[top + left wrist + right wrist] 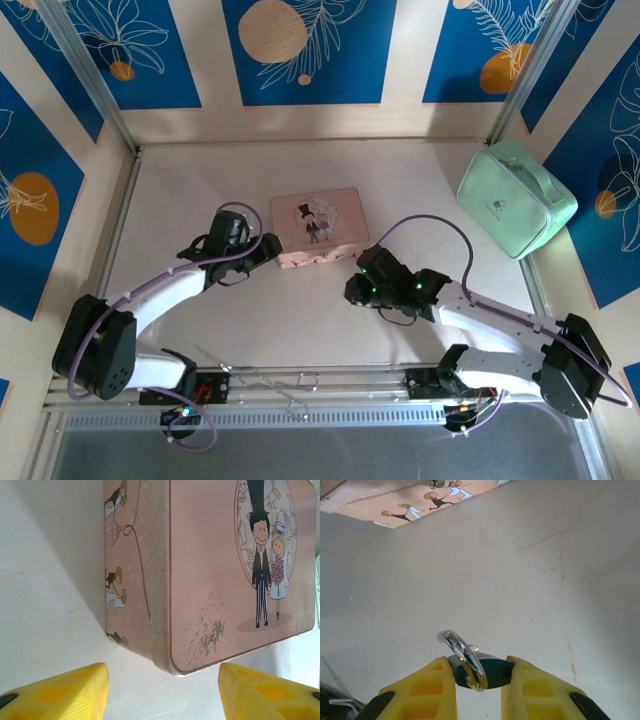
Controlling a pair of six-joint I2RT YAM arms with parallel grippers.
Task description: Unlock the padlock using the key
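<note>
The padlock (492, 673) is clamped by its blue body between the yellow fingers (432, 685) of the right gripper (479, 676). It is held over the table (520, 580), with its shackle (462, 655) raised toward the camera. A small silvery bit behind the shackle is perhaps the key (474, 649); this cannot be told for sure. The left gripper (162, 695) is partly open with nothing held, at a corner of the pink box (220, 580).

Both arms (165, 290): white link shells, black joint housings. Lilac cables (430, 218) loop along each. Fingers (65, 692): yellow, wedge-shaped, faceted recesses. Green lights (372, 292) on right wrist, possibly LEDs.
</note>
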